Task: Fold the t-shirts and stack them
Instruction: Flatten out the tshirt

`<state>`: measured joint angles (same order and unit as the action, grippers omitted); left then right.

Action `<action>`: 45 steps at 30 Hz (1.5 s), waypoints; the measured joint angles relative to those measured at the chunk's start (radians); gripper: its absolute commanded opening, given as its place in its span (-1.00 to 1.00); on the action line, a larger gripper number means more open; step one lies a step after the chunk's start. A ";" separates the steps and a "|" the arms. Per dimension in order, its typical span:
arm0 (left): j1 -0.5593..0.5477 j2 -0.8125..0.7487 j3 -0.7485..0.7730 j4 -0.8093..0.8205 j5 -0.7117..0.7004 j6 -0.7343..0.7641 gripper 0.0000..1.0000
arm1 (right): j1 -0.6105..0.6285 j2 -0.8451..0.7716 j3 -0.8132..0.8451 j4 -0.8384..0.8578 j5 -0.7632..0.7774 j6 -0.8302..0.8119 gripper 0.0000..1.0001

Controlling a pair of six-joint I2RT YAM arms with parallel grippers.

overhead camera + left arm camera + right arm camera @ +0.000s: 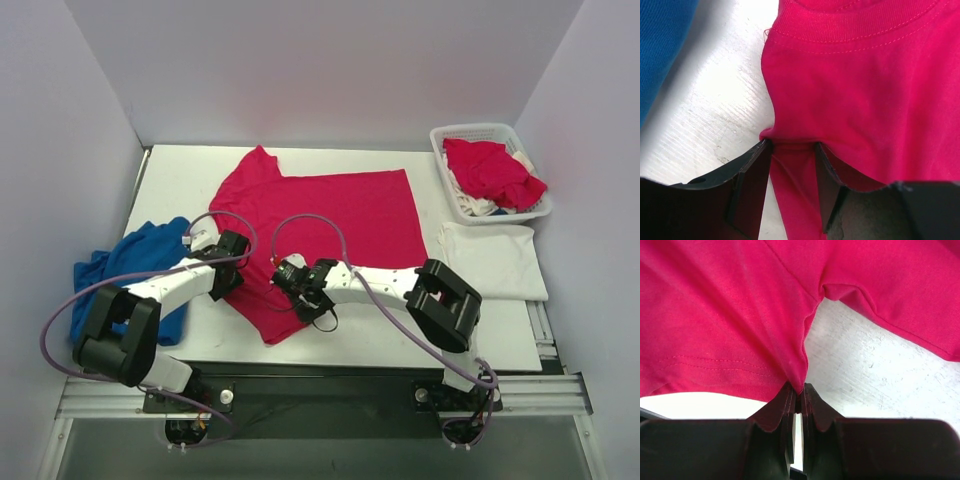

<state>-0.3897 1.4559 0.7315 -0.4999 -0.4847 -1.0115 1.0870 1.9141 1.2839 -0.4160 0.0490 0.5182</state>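
Grips the bright pinkish-red cloth t-shirt [340,215], spread over the middle of the white worktop [180,180], at one spot on its near-left side, probably to lift it into a fold. Holds the left hand [792,150] open at a bunched pleat below the collar. Pinches the right hand [799,392] tight on an edge. At the far right corner, in the white plastic lattice basket [478,127]: a crumpled red shirt [490,170] over white cloth [470,205].

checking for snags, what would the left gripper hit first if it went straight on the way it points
The red t-shirt: its cloth already lies between the left gripper's jaws, with the collar further ahead. The gripper's height over the table is unclear.
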 measured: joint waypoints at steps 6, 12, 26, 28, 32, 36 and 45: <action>0.001 -0.062 -0.023 -0.010 0.026 0.002 0.01 | 0.032 -0.071 -0.008 -0.026 0.039 -0.039 -0.25; 0.001 -0.196 -0.041 -0.040 0.037 0.003 0.05 | 0.183 -0.127 0.037 -0.036 0.122 -0.106 -0.28; 0.157 -0.035 -0.014 0.043 0.205 0.097 0.06 | 0.347 -0.098 0.032 0.191 0.216 -0.328 -0.44; 0.186 -0.012 0.001 0.076 0.243 0.111 0.06 | 0.349 -0.082 0.030 0.226 0.202 -0.351 -0.47; 0.233 -0.001 0.006 0.104 0.301 0.135 0.06 | 0.355 -0.050 0.015 0.267 0.164 -0.392 -0.54; 0.262 0.001 0.006 0.112 0.337 0.148 0.06 | 0.356 -0.011 0.015 0.295 0.129 -0.419 -0.56; 0.272 0.003 0.006 0.127 0.367 0.159 0.06 | 0.356 0.073 0.040 0.332 0.100 -0.455 -0.54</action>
<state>-0.1173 1.4590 0.7372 -0.3733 -0.1177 -0.8524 1.4425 1.9869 1.3243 -0.0841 0.1486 0.0635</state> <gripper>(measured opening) 0.530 0.226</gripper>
